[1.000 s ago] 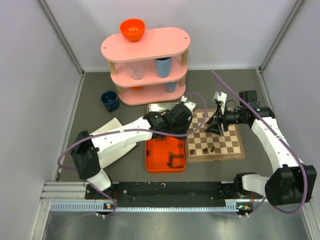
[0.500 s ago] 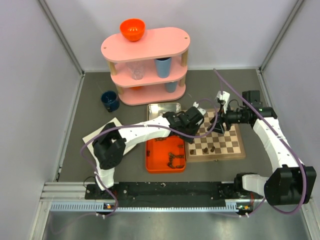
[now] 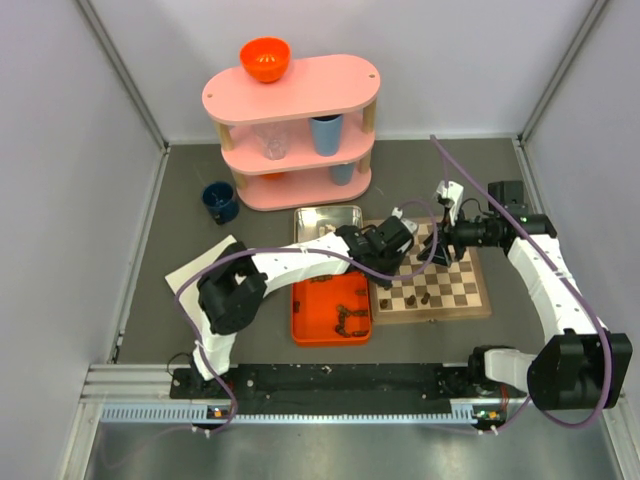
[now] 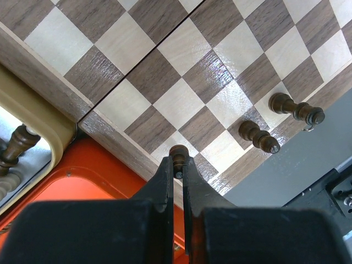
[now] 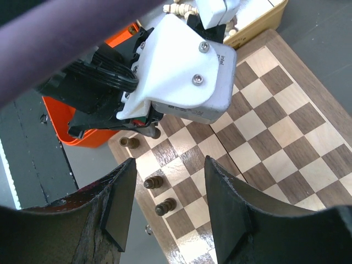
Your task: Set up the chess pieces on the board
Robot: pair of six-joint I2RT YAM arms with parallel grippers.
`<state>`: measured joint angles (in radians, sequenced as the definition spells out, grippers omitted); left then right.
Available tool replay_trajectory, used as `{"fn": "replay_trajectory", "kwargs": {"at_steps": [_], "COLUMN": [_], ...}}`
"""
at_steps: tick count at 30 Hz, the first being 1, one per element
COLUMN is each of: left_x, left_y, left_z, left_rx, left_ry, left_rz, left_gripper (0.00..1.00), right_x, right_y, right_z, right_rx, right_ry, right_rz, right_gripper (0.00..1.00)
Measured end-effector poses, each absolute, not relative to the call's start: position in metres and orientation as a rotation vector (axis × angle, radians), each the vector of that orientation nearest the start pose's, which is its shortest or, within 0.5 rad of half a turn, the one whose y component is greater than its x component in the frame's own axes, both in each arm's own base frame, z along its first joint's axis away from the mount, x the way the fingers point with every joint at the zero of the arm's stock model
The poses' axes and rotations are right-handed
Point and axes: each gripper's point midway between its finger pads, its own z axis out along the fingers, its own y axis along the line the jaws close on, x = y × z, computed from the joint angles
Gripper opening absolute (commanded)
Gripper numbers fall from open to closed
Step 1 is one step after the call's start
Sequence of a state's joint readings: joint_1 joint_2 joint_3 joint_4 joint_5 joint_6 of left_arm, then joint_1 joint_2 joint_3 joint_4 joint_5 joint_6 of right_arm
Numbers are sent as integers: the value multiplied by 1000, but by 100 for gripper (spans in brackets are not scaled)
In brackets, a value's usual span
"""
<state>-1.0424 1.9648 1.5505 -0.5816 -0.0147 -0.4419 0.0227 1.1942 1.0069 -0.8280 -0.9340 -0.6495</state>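
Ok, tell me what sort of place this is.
Probably a lab robot test cell: plain grey panel walls box in the table, the left arm and right arm are bolted to a metal rail, and a pink shelf and chessboard look like staged props.

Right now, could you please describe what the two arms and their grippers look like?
The left arm and right arm are white shells with black joints, each trailing a purple cable. The left gripper has slim black fingers ahead of a white screwed housing; the right gripper has broad, dark, curved fingers.
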Motion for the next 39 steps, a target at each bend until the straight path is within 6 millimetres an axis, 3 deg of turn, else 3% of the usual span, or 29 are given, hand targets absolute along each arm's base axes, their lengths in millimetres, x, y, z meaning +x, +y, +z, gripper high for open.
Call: {"fn": "replay_trajectory", "kwargs": {"at_steps": [15,39], "left_x": [225,217], "left_y": [-417,-412], "left_z": [67,66], "left_rx": [793,818], "left_ry": [2573,2598], "left_rz": [-487,-430], "left_gripper": [1,3], "right_x": [252,253], "right_y": [129,129], "right_z": [183,183], "right_rx": [-1012,-1013], "right_ry": [1999,1993], "right_rz": [851,849], "right_gripper": [52,53]}}
